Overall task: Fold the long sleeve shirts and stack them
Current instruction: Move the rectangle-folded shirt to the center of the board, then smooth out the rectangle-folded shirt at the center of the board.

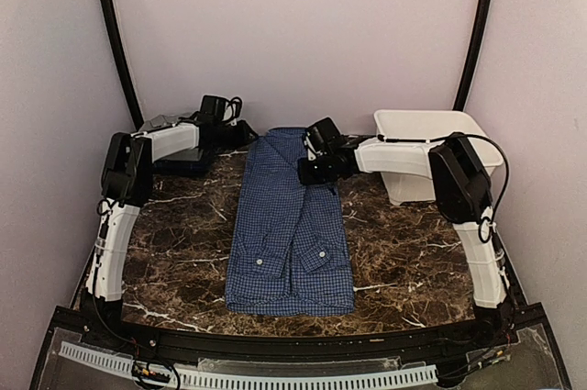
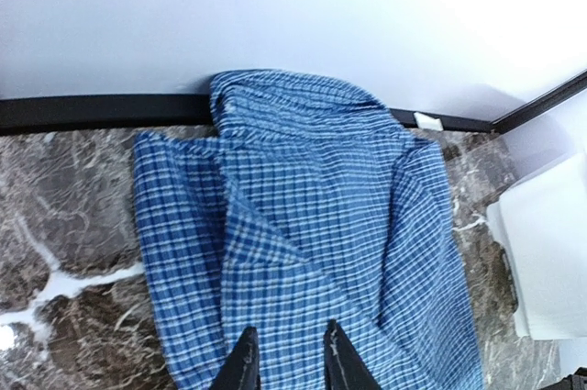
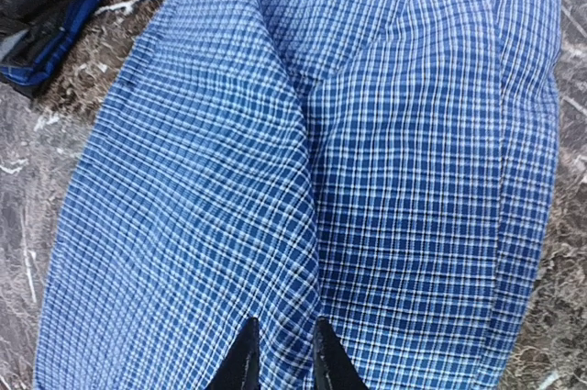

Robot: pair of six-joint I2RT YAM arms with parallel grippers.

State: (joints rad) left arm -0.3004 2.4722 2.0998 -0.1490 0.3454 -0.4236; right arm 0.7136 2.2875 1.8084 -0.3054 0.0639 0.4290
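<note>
The blue checked shirt (image 1: 289, 225) lies in the middle of the marble table (image 1: 183, 261). It is folded into a long strip, with both sleeves laid inward and the cuffs (image 1: 260, 261) resting loose on top. Its far end (image 2: 275, 96) is bunched against the back edge.

The right gripper (image 3: 282, 362) hovers over the upper right part of the strip. Its fingers are only a little apart and hold nothing. The left gripper (image 2: 292, 367) is at the far left corner, also with a narrow gap and nothing between the fingers.

The likely next step is a fold across the strip, and several things can go wrong:
- With such a narrow opening, a gripper may pinch only the top layer, so the lower layers stay behind and the strip opens.
- The loose sleeves can slide out when the far end is lifted.
- If one arm lifts higher than the other, the fold becomes crooked.
- The white tub (image 1: 431, 133) stands near the right arm, and a wide swing could touch it.
- A dark bundle (image 1: 188, 166) lies at the far left; what it is cannot be told.
</note>
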